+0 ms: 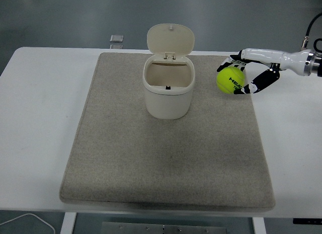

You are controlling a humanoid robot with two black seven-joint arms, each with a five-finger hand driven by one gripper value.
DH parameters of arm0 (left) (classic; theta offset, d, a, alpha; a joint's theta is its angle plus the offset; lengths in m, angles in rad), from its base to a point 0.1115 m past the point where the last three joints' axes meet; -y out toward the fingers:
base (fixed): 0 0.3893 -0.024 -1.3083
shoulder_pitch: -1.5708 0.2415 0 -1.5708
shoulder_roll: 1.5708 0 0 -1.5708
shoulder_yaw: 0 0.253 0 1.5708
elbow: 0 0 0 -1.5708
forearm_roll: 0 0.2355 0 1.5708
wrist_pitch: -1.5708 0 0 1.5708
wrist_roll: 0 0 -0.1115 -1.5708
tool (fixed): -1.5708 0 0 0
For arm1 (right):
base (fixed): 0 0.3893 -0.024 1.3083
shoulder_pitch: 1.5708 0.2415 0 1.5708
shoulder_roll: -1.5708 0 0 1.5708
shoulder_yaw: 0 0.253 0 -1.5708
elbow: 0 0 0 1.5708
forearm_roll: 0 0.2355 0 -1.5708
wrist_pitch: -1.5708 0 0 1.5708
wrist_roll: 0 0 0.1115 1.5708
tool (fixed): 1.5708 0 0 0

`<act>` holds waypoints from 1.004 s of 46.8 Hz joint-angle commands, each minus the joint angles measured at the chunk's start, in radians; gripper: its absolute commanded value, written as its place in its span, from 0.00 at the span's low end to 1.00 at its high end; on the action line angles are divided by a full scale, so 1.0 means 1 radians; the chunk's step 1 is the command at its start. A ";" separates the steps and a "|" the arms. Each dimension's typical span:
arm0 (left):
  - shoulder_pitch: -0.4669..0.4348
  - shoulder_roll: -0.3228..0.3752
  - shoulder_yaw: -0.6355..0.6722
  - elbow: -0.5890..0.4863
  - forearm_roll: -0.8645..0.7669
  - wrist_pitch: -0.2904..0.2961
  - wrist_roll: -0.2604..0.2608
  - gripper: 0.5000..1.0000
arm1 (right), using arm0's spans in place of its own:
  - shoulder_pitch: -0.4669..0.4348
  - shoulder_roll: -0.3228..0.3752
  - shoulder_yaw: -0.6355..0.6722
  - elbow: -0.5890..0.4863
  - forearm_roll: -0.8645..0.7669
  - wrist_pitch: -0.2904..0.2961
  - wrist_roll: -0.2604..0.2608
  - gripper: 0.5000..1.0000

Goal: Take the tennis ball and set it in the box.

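Now, hold: the right robot hand (pixel 246 73) has its fingers curled round the tennis ball (pixel 230 79), several fingers over the top and one under its right side, so the ball appears cradled clear of the mat.
Ball position: up off the grey mat (pixel 166 158), to the right of the box (pixel 168 90) and near its rim height.
Box: cream, upright at the mat's far middle, lid (pixel 170 39) tipped back so the mouth is free for a drop.
Step judged: carry leftward over the opening, then release.
Surface (pixel 40 118): white, under the mat.
Left arm: out of view.
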 commanded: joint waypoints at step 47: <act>0.000 0.000 0.000 0.000 0.000 0.000 0.000 0.99 | 0.061 0.164 0.031 0.078 0.200 -0.036 -0.037 0.00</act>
